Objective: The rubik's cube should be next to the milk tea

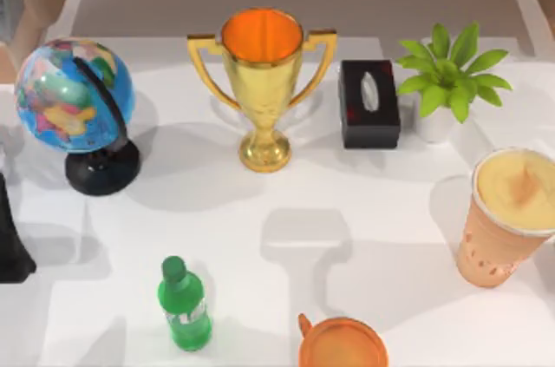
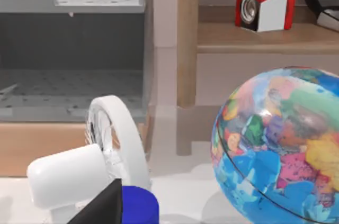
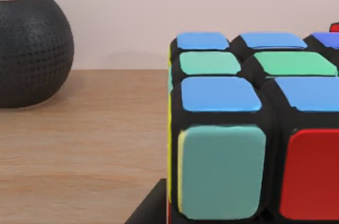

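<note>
The rubik's cube (image 3: 254, 128) stands on a wooden shelf (image 3: 79, 155), very close in the right wrist view, with blue and green squares on top and teal and red ones on the near face. A dark edge of my right gripper (image 3: 151, 209) shows low against the cube's near corner. The milk tea (image 1: 507, 215), a tall pale-orange cup with a creamy top, stands at the table's right edge. My left arm (image 1: 10, 241) is parked at the table's left edge, and a dark part of its gripper (image 2: 100, 208) shows in the left wrist view.
A dark round speaker (image 3: 32, 49) shares the shelf with the cube. On the table stand a globe (image 1: 76, 98), a gold trophy (image 1: 263, 81), a black tissue box (image 1: 369, 103), a potted plant (image 1: 447, 81), a green bottle (image 1: 183, 302) and an orange mug (image 1: 342, 343).
</note>
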